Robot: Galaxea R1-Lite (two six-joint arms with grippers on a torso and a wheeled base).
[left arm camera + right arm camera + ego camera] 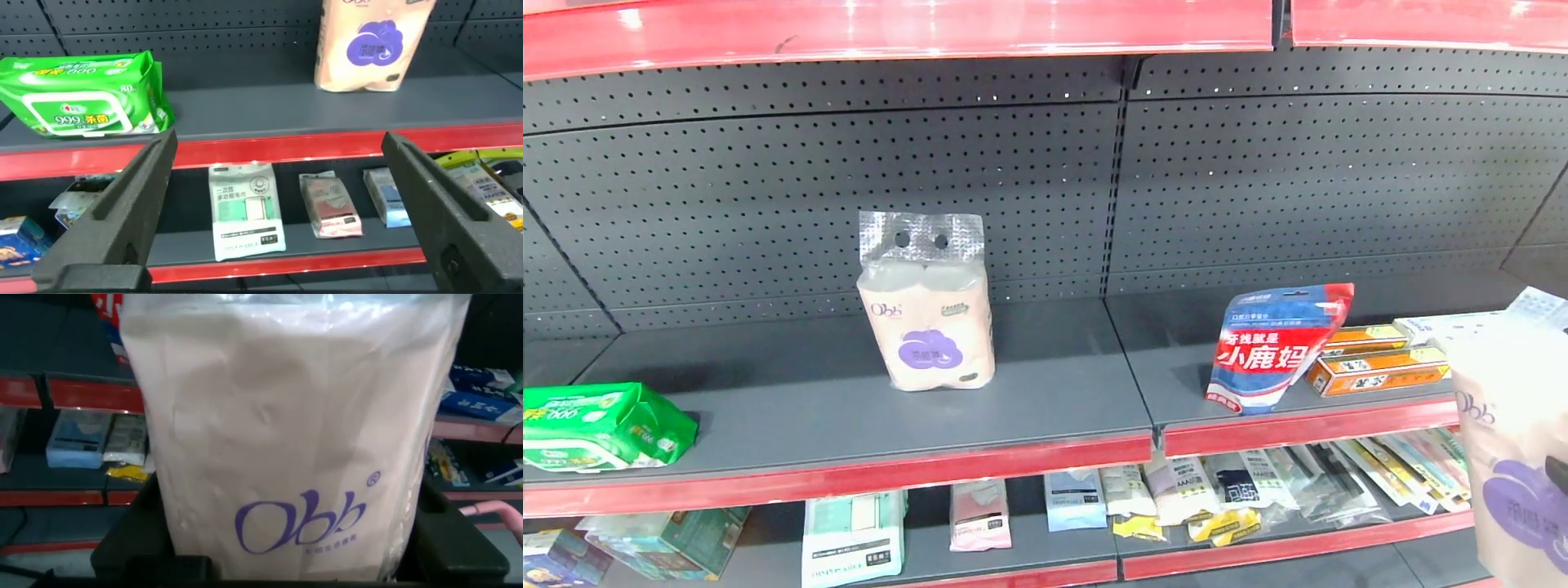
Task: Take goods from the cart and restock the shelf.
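Held toilet-roll pack (1515,441) hangs at the far R of the head view, in front of the shelf's R bay, upright w/ its handle flap on top. It is off the shelf deck (1029,384), not yet set down. Prob. kept upright so it can go down standing, same way as the twin pack (927,314), which stands alone mid-shelf, print facing out.

Right gripper (294,563) is clamped on the held pack: dark fingers press both sides near the lower part, wrap fills the space betw. them, so the opening is as wide as the pack itself.

Left gripper (278,143) is spread wide w/ nothing in it, touching nothing, sitting in front of the red shelf edge, betw. the green wipes pack (86,82) and the twin pack.

Bare deck either side of the twin looks like the natural drop spot. The R bay already has 1 red-blue pouch (1278,347) leaning beside orange boxes (1380,367).
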